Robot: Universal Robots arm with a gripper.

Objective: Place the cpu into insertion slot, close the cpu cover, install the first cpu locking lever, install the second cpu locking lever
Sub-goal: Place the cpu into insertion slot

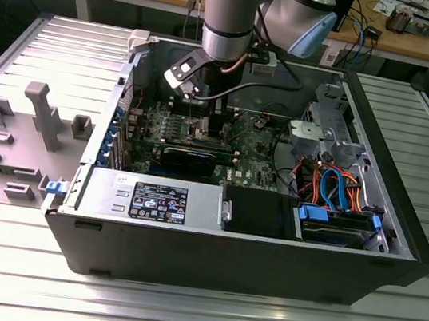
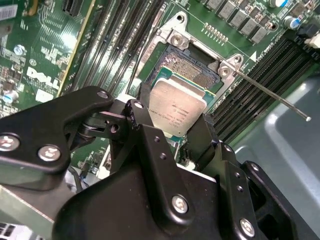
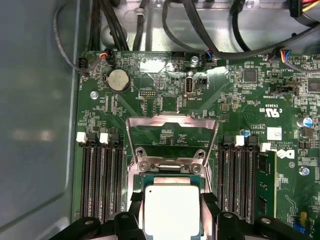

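Between the black fingers (image 2: 141, 112) of the gripper (image 2: 172, 122), the cpu (image 2: 177, 106) sits clamped by two opposite edges, silver top up, held low over the insertion slot (image 2: 192, 70); whether it touches the socket cannot be told. Just beyond, in the first wrist view, the cpu cover (image 3: 172, 119) stands raised on its hinge, and in the second wrist view a thin locking lever (image 2: 272, 97) juts sideways from the socket's corner. Farther out, long black memory slots (image 3: 102, 180) flank the socket on the green board (image 3: 165, 95), which lies inside the open computer case (image 1: 224, 255) on the ribbed metal table (image 1: 176, 308).
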